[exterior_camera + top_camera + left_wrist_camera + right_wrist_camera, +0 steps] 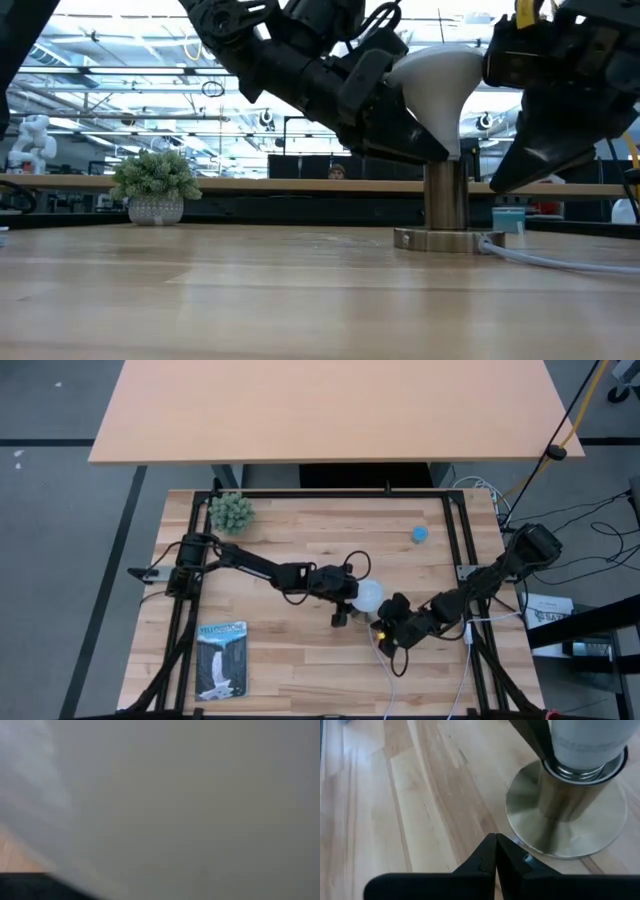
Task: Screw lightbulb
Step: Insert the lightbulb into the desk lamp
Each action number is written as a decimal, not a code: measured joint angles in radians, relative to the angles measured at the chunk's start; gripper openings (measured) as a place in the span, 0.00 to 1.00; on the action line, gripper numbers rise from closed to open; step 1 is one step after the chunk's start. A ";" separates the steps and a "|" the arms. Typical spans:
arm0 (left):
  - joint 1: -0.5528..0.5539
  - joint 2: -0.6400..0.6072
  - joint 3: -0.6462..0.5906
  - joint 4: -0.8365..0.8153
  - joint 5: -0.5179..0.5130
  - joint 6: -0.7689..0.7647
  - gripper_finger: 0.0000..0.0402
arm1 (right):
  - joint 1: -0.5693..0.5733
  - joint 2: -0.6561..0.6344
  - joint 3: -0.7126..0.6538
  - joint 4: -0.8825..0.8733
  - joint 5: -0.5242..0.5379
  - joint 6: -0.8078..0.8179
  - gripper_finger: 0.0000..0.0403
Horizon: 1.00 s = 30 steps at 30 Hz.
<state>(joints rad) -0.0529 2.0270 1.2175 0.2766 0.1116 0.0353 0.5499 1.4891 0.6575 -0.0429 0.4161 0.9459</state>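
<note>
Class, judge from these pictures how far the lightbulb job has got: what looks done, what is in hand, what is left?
Done: the lightbulb sits with its base in the socket. In hand: the left gripper holds the bulb. The right gripper waits shut beside the socket. Left: any last turns, then letting go; how tight it is cannot be seen.

Robotics lab or industrial workspace: wooden butcher-block table on a black metal frame, grey floor, loose cables, a second bench behind, and exposed ceiling trusses with strip lights.
</note>
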 joint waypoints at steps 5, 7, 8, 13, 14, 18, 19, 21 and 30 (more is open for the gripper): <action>0.006 0.000 0.000 0.001 -0.004 0.001 0.42 | 0.018 0.023 0.000 -0.002 0.011 0.138 0.00; 0.007 0.000 0.000 0.001 -0.004 0.001 0.42 | 0.040 0.034 0.000 -0.031 0.000 0.207 0.00; 0.008 0.000 0.000 0.001 -0.004 0.000 0.42 | 0.054 0.034 0.000 -0.052 0.000 0.242 0.00; 0.011 0.000 0.000 0.000 -0.004 0.000 0.42 | 0.151 0.034 0.000 -0.050 0.118 0.388 0.00; 0.012 0.000 0.000 0.000 -0.004 0.000 0.42 | 0.170 0.038 0.000 -0.033 0.160 0.416 0.00; 0.023 0.000 0.000 -0.001 -0.004 0.000 0.42 | 0.200 0.107 0.028 0.013 0.267 0.472 0.00; 0.026 0.000 0.000 -0.001 -0.004 0.000 0.42 | 0.190 0.138 0.045 0.024 0.265 0.471 0.00; 0.032 0.000 0.000 -0.002 -0.004 0.000 0.42 | 0.161 0.212 0.088 0.026 0.242 0.453 0.00; 0.040 0.000 0.000 -0.005 0.021 0.002 0.42 | 0.090 0.352 0.183 -0.040 0.282 0.430 0.00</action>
<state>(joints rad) -0.0124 2.0266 1.2175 0.2718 0.1330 0.0368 0.6399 1.8416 0.8406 -0.0827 0.6976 1.3764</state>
